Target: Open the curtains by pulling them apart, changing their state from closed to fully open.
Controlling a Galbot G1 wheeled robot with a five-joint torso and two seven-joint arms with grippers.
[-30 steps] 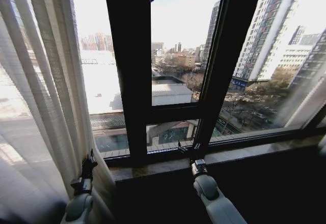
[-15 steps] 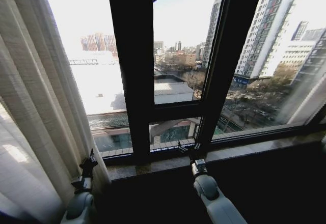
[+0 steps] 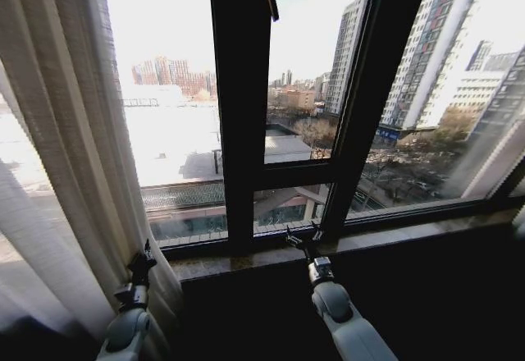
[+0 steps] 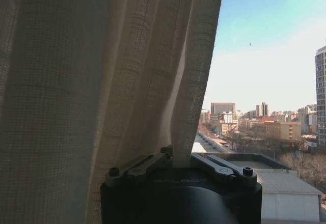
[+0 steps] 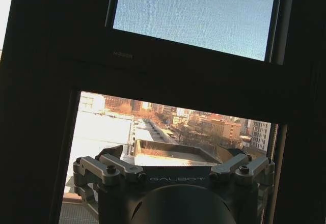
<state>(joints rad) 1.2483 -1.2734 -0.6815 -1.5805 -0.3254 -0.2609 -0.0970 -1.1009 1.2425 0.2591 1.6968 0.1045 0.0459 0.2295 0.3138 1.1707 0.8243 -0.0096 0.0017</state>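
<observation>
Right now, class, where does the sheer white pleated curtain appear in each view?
Head view: sheer white pleated curtain fills the left side, beside the left gripper.
Left wrist view: it hangs directly above the gripper.
Right wrist view: not in it.
Shared landmark: the flat grey rooftop outside.

The word GALBOT stands in faint raised letters on the dark housing of the left gripper, just below its finger links, in the left wrist view. The same word GALBOT stands on the housing of the right gripper in the right wrist view. A small mark on the black window frame is too faint to read
</observation>
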